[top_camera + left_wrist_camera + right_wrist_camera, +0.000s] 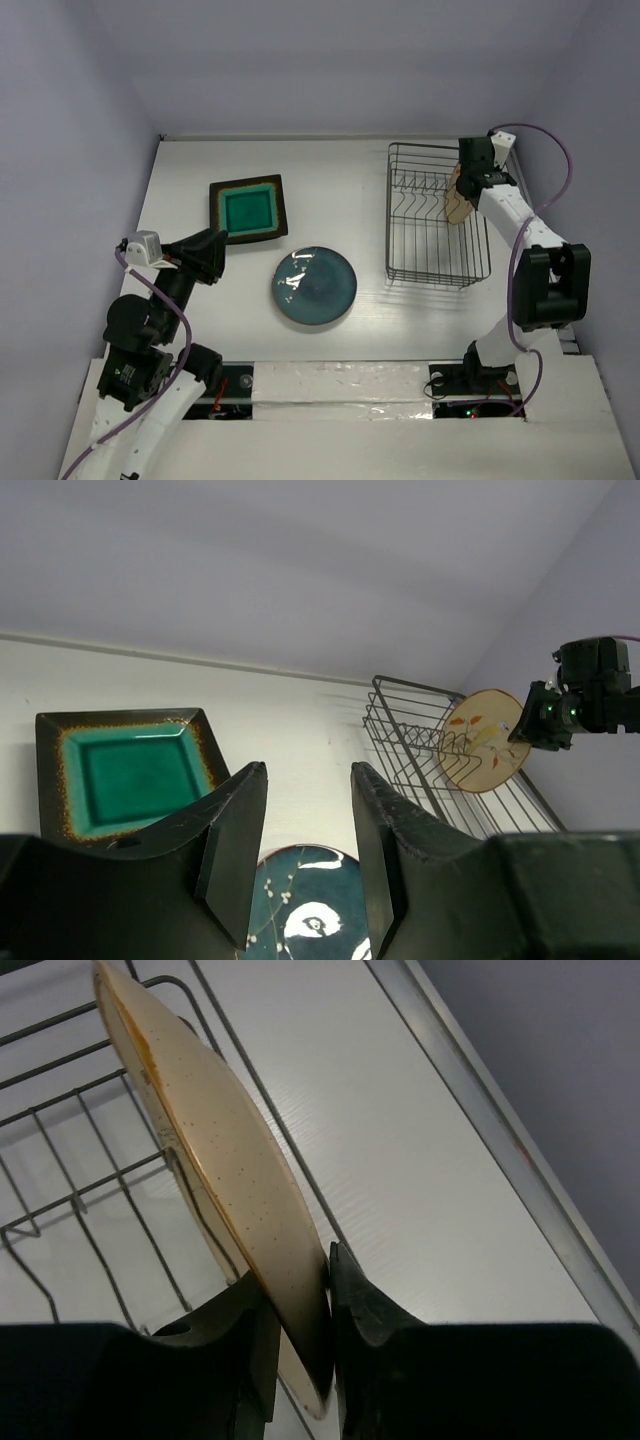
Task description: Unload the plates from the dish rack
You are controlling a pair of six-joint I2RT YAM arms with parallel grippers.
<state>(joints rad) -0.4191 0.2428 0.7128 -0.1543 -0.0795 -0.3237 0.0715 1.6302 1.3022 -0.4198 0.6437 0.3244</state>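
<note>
The round tan plate with a leaf pattern (459,203) stands on edge at the right side of the dark wire dish rack (389,212). My right gripper (471,178) is shut on its rim, one finger on each face, as the right wrist view shows (300,1260). The plate (210,1150) leans over the rack wires (70,1140). The dark-rimmed teal square plate (248,209) lies flat on the table at the left. A round dark blue plate with white flowers (314,285) lies flat at the centre. My left gripper (218,256) is open and empty, above the left side of the table, in front of the square plate and left of the dark blue one.
The white table ends at walls at the back and both sides. From the left wrist view I see the teal plate (130,780), the flowered plate (310,910), the rack (400,720) and the tan plate (485,740). No other plate shows in the rack.
</note>
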